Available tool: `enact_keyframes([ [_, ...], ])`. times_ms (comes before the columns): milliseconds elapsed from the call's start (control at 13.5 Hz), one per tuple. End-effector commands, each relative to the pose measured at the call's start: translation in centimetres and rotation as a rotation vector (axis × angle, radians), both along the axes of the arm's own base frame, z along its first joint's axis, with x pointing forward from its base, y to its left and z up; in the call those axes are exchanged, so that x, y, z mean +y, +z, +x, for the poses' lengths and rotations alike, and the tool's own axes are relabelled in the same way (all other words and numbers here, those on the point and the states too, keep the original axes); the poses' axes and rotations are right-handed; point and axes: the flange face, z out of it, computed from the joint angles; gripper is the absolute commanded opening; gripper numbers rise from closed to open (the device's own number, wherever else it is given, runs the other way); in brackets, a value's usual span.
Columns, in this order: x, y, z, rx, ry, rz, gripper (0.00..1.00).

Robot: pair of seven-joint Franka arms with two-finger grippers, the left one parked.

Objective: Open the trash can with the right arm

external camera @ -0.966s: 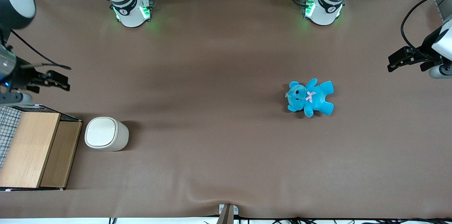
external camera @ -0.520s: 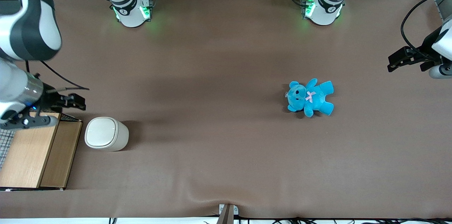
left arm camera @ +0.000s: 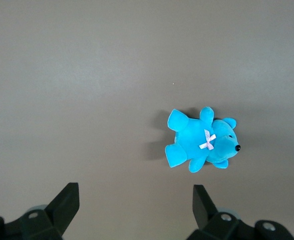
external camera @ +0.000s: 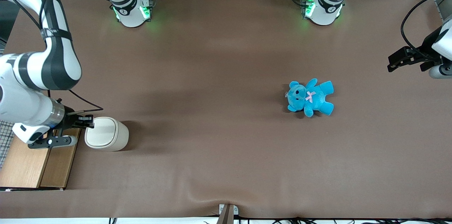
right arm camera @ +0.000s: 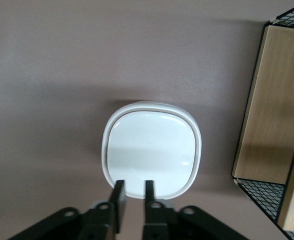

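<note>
Beside the wire crate (external camera: 33,155) (wooden-topped) — trash can (external camera: 106,134), hand (external camera: 89,122) above its rim.

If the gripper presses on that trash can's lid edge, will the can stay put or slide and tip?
The trash can looks like light plastic standing free on smooth table, so it may slide. With the gripper at the lid rim, off-centre pressing could tilt it.

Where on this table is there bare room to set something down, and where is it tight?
Bare brown table stretches from the trash can to the blue teddy, and between the teddy and the front camera's edge. It is crowded at the working arm's end: the gripper hangs at the can's lid edge, with the wooden-topped crate right beside the can.
</note>
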Motion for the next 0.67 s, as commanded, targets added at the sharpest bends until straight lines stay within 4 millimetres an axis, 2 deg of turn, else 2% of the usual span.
enact_keyframes([
  [0, -0.6, -0.9, 0.6, 0.007, -0.012, -0.008, 0.00],
  [372, -3.5, -5.6, 0.8, 0.073, 0.006, 0.000, 0.00],
  [595, -4.1, -6.3, 0.8, 0.082, 0.006, 0.004, 0.00],
])
